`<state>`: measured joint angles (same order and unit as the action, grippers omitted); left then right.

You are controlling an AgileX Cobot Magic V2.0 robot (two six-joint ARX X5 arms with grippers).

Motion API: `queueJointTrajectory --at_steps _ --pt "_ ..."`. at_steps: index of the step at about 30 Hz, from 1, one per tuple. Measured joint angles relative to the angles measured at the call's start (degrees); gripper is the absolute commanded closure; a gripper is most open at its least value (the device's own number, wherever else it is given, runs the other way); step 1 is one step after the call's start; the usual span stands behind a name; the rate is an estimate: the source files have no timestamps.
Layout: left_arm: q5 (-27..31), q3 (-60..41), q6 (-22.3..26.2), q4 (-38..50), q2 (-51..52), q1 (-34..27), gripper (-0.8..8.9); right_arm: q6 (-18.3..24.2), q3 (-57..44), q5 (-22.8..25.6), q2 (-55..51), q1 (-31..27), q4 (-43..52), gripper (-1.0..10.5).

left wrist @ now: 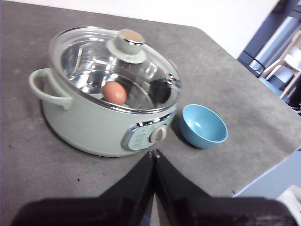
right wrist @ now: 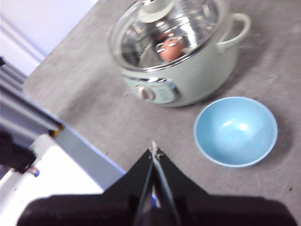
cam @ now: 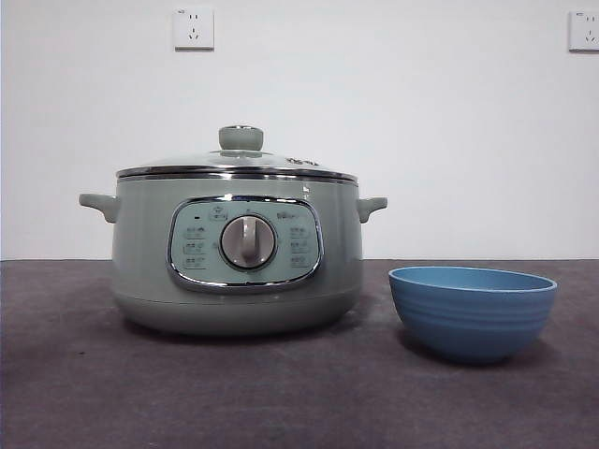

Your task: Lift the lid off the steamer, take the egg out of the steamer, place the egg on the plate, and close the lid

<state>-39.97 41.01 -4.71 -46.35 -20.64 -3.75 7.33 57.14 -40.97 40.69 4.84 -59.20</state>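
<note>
Both claws were clenched with nothing in them, jaws pressed tip to tip: the left claw [left wrist: 154, 153] hung over bare table in front of the steamer's panel, and the right claw [right wrist: 154, 149] hung over the table's near edge, short of the plate. Nearest stood the plate [cam: 473, 311], a round blue bowl with faint ribs on its outside, upright, mouth up and holding nothing. Just beside it, apart, sat the steamer [cam: 236, 251], a wide pale sage-green pot with two small side handles and a chrome-framed panel whose silver dial faced the front camera. Its lid [cam: 239, 159], domed glass with a chrome rim and a pale green knob, sat closed and level on top. Through the glass the egg [left wrist: 114, 92], brownish-orange, rested inside the shiny metal bowl; its long axis could not be judged. A grey-brown mat covered the table [cam: 84, 374], and behind rose a white wall with two sockets [cam: 194, 28].
</note>
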Motion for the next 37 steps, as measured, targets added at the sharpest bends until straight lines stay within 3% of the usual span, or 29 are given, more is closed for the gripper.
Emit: queueJointTrajectory --at_steps 7,10,12,13,16,26,37 --pt "-0.31 0.26 0.48 -0.37 0.0 0.0 7.94 1.36 0.17 -0.59 0.92 0.09 -1.07 9.4" --pt "-0.28 0.26 0.15 -0.35 0.0 0.0 5.41 1.53 0.17 -0.59 0.98 0.09 -1.07 8.2" --pt "-0.28 0.26 -0.55 -0.02 0.02 0.0 3.55 1.51 0.17 -0.59 0.98 0.09 -1.07 6.1" --pt "-0.28 0.26 -0.94 0.44 0.0 0.0 3.33 1.49 0.17 -0.59 0.98 0.09 -1.07 5.3" --pt "-0.28 0.26 -1.33 1.7 0.0 0.0 3.37 1.27 0.17 -0.59 0.96 0.09 -1.05 4.1" --pt "-0.79 0.52 -1.36 5.2 -3.56 0.02 3.37 0.76 0.17 -0.57 1.09 0.09 -1.07 4.1" --pt "-0.24 9.99 -0.33 12.24 -19.1 5.46 3.37 0.81 0.17 -0.61 2.14 0.09 -0.98 4.1"
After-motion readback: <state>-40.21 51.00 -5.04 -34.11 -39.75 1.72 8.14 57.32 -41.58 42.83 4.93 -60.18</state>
